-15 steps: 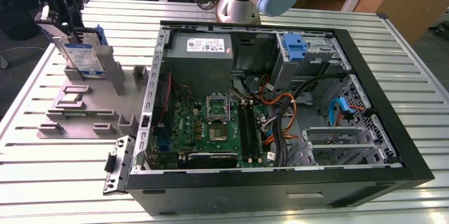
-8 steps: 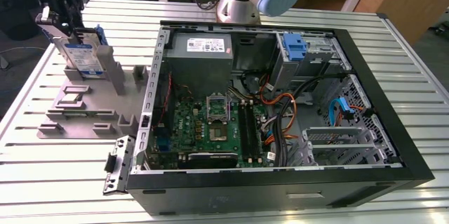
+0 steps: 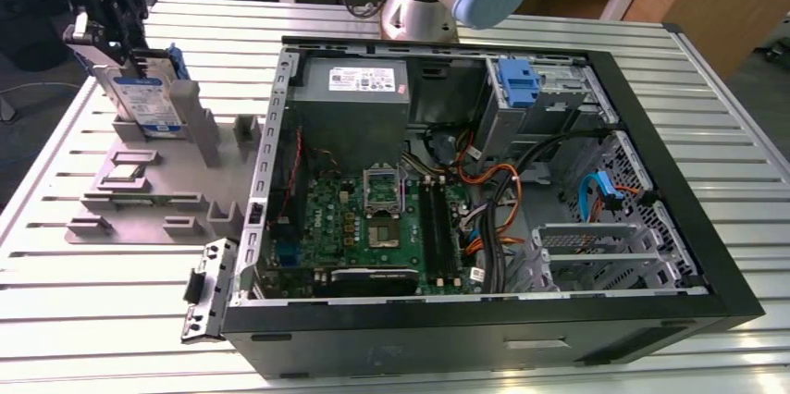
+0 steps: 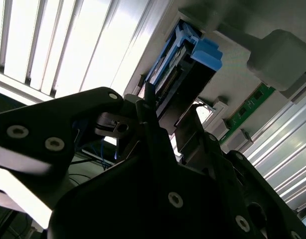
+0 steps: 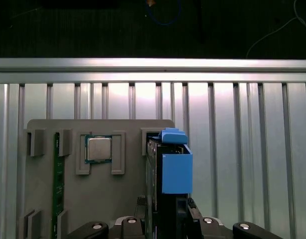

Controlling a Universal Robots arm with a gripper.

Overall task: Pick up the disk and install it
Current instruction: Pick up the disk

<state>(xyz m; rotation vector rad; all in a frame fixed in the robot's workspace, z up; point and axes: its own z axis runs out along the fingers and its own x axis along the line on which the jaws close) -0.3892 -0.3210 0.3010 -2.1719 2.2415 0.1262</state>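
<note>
We logged the disk (image 3: pixel 144 103) upright in the grey fixture (image 3: pixel 136 192), its upper end inside the hand (image 3: pixel 117 43); whether the hand pinched it, we couldn't tell.

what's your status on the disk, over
gripper at top end of disk. disk upright in grey holder beside computer case, not installed. loose cables inside case.
</note>
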